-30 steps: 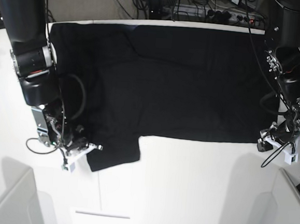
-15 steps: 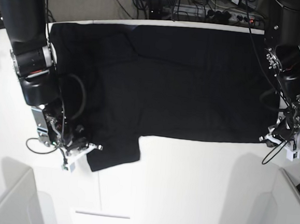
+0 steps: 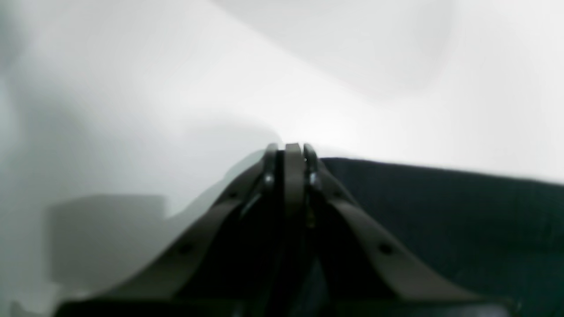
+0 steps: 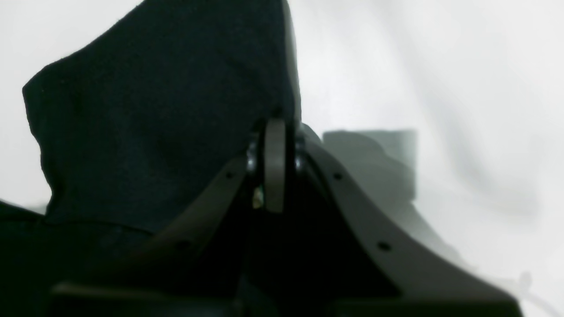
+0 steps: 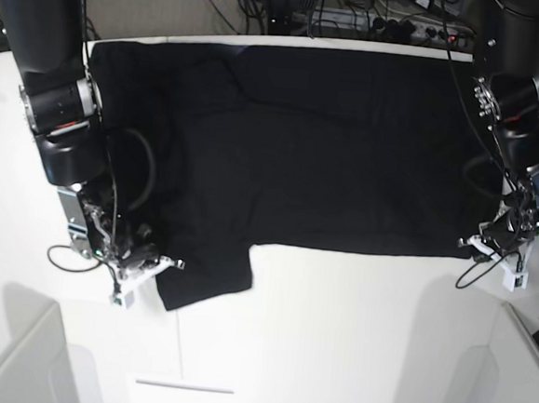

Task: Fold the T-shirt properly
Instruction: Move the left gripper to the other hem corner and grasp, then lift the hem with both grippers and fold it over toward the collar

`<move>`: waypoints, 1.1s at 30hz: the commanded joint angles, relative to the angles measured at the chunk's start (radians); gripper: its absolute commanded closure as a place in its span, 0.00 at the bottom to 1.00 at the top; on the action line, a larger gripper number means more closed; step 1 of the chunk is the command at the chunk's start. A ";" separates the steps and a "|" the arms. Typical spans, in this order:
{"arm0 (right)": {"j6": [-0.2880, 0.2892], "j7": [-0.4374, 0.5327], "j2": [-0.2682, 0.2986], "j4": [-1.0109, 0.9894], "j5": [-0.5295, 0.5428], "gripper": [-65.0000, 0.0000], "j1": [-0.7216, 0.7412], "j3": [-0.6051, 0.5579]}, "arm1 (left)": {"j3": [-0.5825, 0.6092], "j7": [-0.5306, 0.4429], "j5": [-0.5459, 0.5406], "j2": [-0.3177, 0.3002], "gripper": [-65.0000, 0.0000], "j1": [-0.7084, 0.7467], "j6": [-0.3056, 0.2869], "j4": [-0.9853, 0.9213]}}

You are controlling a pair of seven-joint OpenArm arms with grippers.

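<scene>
pinching t-shirt [image 5: 329, 150] edges w/ both pincers, left [image 3: 288, 152] & right [image 4: 274, 132], on white table [image 5: 352, 339].

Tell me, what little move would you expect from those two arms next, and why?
Probably both lift slightly and carry the near edge toward the far edge. The right gripper sits shut at the sleeve of the T-shirt, and the left gripper sits shut at the near hem corner. The shirt lies flat, spread on the white table, unfolded, so raising that edge seems the natural start.
</scene>
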 commanded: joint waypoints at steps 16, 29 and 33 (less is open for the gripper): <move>-0.003 0.006 0.087 0.257 -0.003 1.00 -0.076 0.062 | 0.003 0.036 -0.003 -0.013 1.00 0.163 -0.009 0.339; -0.003 -0.024 0.129 0.453 -0.005 1.00 -0.192 0.154 | -0.006 0.161 -0.196 -0.005 1.00 0.272 -0.009 0.575; -0.003 -0.043 0.153 0.505 0.001 1.00 -0.221 0.155 | -0.006 0.161 -0.201 -0.004 1.00 0.328 -0.009 0.671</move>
